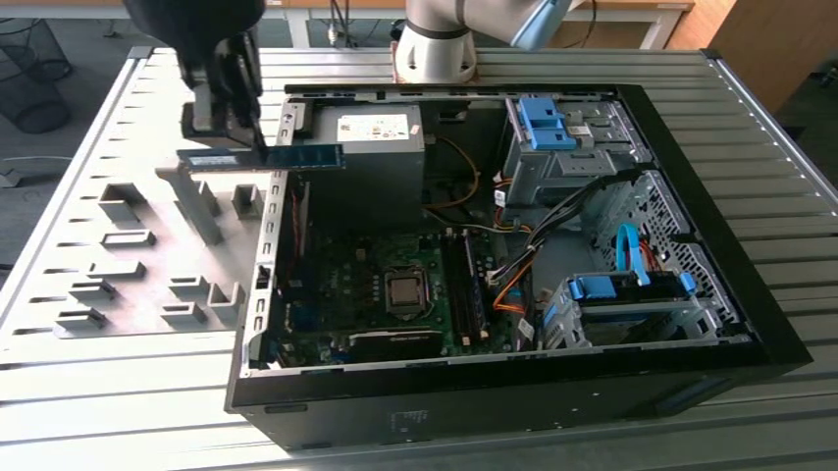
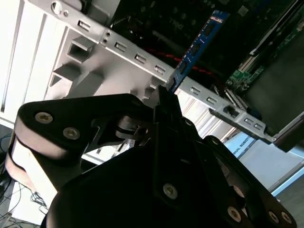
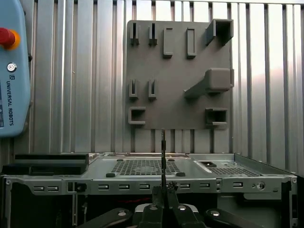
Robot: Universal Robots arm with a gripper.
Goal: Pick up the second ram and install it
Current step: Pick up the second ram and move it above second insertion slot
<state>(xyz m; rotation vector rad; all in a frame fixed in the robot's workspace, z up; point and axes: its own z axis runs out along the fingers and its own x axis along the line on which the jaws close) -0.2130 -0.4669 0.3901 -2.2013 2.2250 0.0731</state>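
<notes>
The second ram (image 1: 304,156), a long green-blue stick with dark chips, hangs level above the left wall of the open computer case (image 1: 733,294). My black gripper (image 1: 246,147) is shut on it near its middle. In the second wrist view the ram (image 2: 197,45) juts out from between the fingertips of the gripper (image 2: 165,95), over the case's metal rear rail. In the first wrist view the ram (image 3: 163,152) appears edge-on as a thin upright line above the gripper (image 3: 163,192). The long black memory slots (image 1: 458,285) lie on the motherboard (image 1: 353,294), lower and to the exterior view's right of the ram.
A grey fixture plate (image 1: 131,265) with raised blocks lies on the exterior view's left of the case, also seen as the fixture plate (image 3: 175,76). Inside the case are a power supply (image 1: 373,132), blue drive cages (image 1: 550,123) and orange cables (image 1: 511,285). A teach pendant (image 3: 9,71) rests on the slatted table.
</notes>
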